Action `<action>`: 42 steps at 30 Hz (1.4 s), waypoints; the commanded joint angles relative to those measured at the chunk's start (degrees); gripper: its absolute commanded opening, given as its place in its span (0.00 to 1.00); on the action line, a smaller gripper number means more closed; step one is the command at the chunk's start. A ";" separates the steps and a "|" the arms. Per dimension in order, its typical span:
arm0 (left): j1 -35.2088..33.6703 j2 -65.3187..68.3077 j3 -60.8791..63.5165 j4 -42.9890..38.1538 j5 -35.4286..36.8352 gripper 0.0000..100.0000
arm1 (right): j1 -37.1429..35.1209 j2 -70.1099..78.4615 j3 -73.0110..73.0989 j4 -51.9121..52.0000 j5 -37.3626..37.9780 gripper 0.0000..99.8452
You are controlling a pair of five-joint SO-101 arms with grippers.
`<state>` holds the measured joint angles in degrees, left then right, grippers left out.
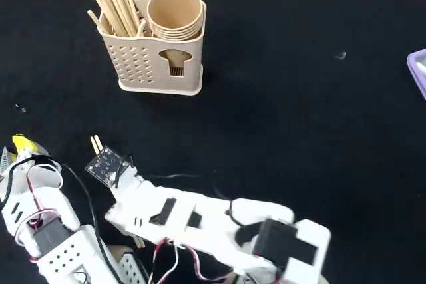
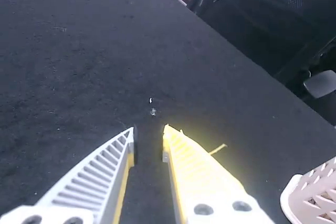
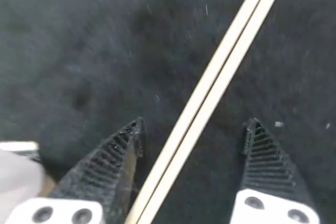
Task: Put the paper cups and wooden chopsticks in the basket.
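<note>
A beige basket [image 1: 160, 64] stands at the back left of the black table. Several wooden chopsticks [image 1: 116, 4] lean in its left compartment and a stack of paper cups [image 1: 175, 11] fills its right one. One pair of wooden chopsticks [image 3: 210, 98] lies flat on the cloth, and its tip [image 1: 97, 143] pokes out past the right arm's wrist. My right gripper [image 3: 194, 129] is open and straddles this pair just above the table. My left gripper [image 2: 148, 137] hovers well above bare cloth at the front left, fingers slightly apart with nothing between them. A corner of the basket [image 2: 315, 198] shows beside it.
A purple object [image 1: 418, 71] sits at the right edge of the table. Wide bare black cloth spreads across the middle and right. Dark chairs [image 2: 262, 9] stand beyond the table's edge.
</note>
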<state>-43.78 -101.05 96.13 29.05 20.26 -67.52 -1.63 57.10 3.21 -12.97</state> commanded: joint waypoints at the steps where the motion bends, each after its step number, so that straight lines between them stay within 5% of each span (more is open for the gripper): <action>1: -0.92 -0.79 -0.92 -0.79 0.62 0.11 | 0.79 2.07 -9.10 9.23 -0.62 0.25; 7: -0.92 -0.79 -0.92 -0.79 0.88 0.11 | 0.88 7.69 -18.86 22.15 -0.09 0.01; 27: -0.40 -0.79 -0.75 -1.14 0.88 0.11 | 18.11 -5.05 -26.59 47.82 0.00 0.01; 36: -0.84 -0.79 -0.92 -1.05 0.88 0.11 | 2.11 -0.66 -24.75 43.69 3.16 0.29; 42: -0.84 -0.79 -0.92 -1.14 0.88 0.11 | 0.62 7.60 -25.54 36.57 3.08 0.30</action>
<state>-44.13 -101.05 96.13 29.05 20.53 -65.32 2.51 32.66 44.88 -10.51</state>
